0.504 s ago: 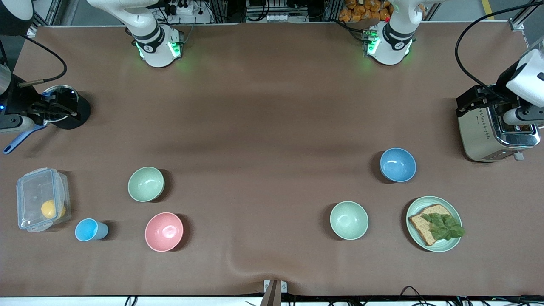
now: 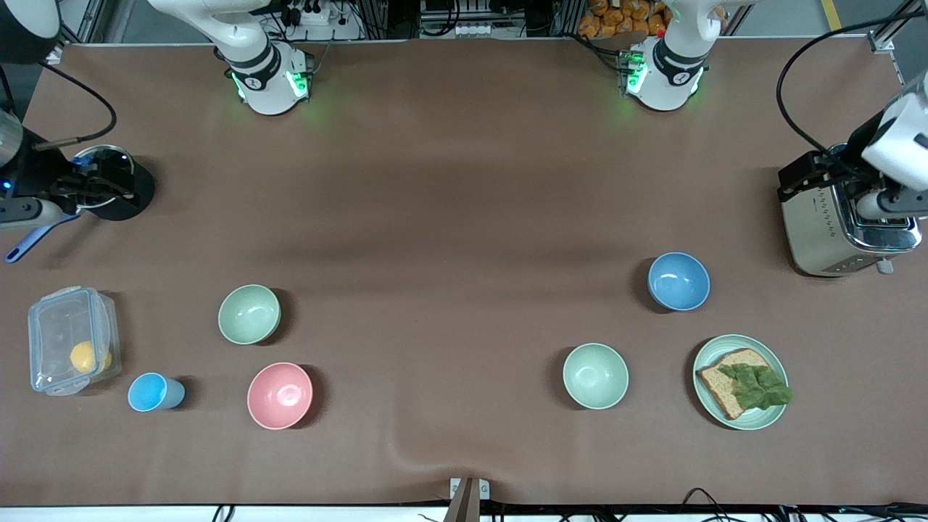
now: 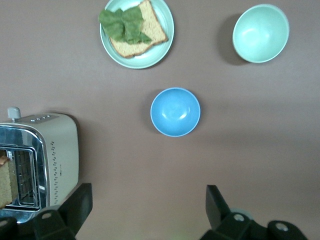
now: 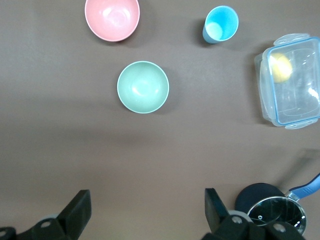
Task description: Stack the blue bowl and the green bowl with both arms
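left claw (image 3: pixel 145 210) above blue bowl (image 3: pixel 175 112)

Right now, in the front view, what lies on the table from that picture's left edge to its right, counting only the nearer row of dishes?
Clear lidded container → light-blue cup → green bowl → pink bowl → pale mint bowl → blue bowl → plate with bread and lettuce.

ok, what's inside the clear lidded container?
One yellow round item shows through the lid of the clear container, near one corner. Its kind cannot be told; nothing else shows inside.
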